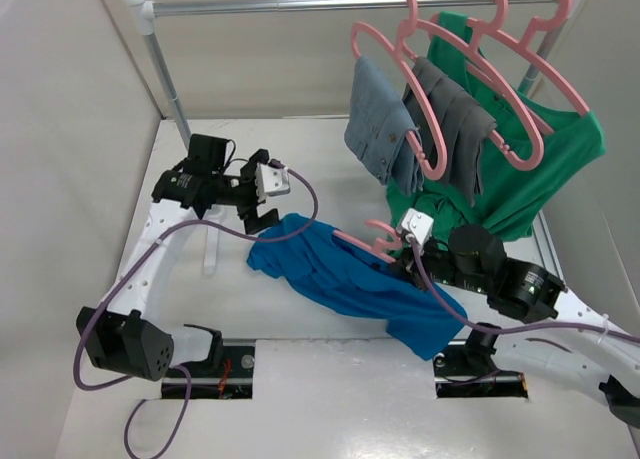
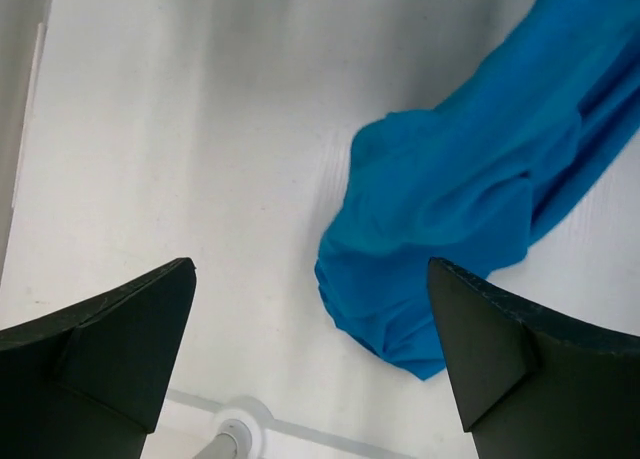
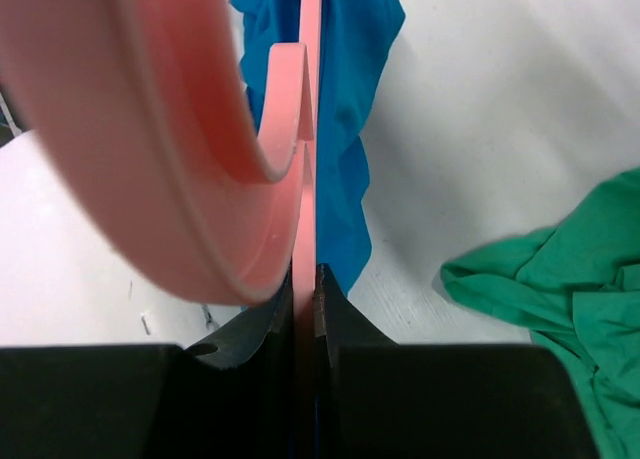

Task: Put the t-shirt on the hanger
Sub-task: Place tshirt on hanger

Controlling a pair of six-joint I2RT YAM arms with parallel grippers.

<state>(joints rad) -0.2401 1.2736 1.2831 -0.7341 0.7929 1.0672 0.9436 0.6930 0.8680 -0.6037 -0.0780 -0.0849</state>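
The bright blue t-shirt [image 1: 345,276] hangs on a hanger above the table between the arms; it also shows in the left wrist view [image 2: 470,219] and the right wrist view [image 3: 350,99]. The pink hanger [image 1: 372,241] pokes out of the shirt, its hook by the right wrist. My right gripper [image 3: 305,279] is shut on the hanger [image 3: 200,169], its jaws pinching the flat pink stem. My left gripper [image 2: 312,279] is open and empty, hovering over the table just left of the shirt's left end.
A clothes rail [image 1: 340,1] crosses the back, its post [image 1: 165,64] at the left. Three pink hangers on it carry a denim garment [image 1: 378,124], a grey garment [image 1: 455,129] and a large green shirt [image 1: 540,169] that drapes onto the table behind the right arm.
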